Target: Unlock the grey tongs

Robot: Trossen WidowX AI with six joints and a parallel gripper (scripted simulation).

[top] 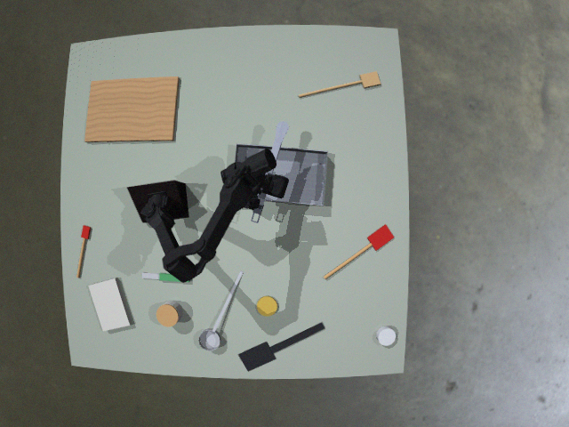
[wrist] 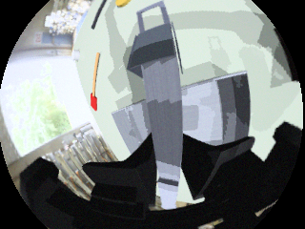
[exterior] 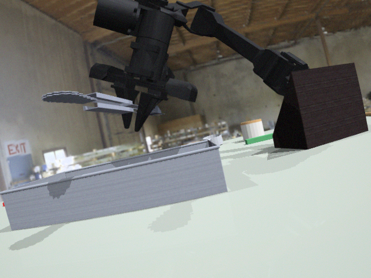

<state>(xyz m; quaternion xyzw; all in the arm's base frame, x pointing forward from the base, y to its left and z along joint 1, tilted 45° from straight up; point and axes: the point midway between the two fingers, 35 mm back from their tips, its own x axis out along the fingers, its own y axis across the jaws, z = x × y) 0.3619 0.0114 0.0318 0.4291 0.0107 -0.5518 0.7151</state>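
Note:
The grey tongs (top: 281, 131) (exterior: 67, 98) (wrist: 163, 105) hang in the air above the roasting tin (top: 320, 183) (exterior: 119, 186) (wrist: 126, 121), clear of its rim. Their arms are close together. They lie near level, with the scalloped tips not pointing down. A wire loop shows at the hinge end in the wrist view. My gripper (exterior: 131, 127) (wrist: 162, 132) is shut on the tongs' arms, one finger on each side; its fingertips reach a little below them. In the top view the arm hides the grip. The wooden board (top: 132, 110) lies flat at the upper left with nothing on it.
The dark arm base (top: 160, 197) (exterior: 326, 110) stands below the board and left of the tin in the top view. A wooden spatula (top: 370, 79) lies at the upper right, a red one (top: 380, 237) at the right. A ladle, a yellow disc (top: 267, 306) and a black spatula (top: 257, 356) lie in the lower middle.

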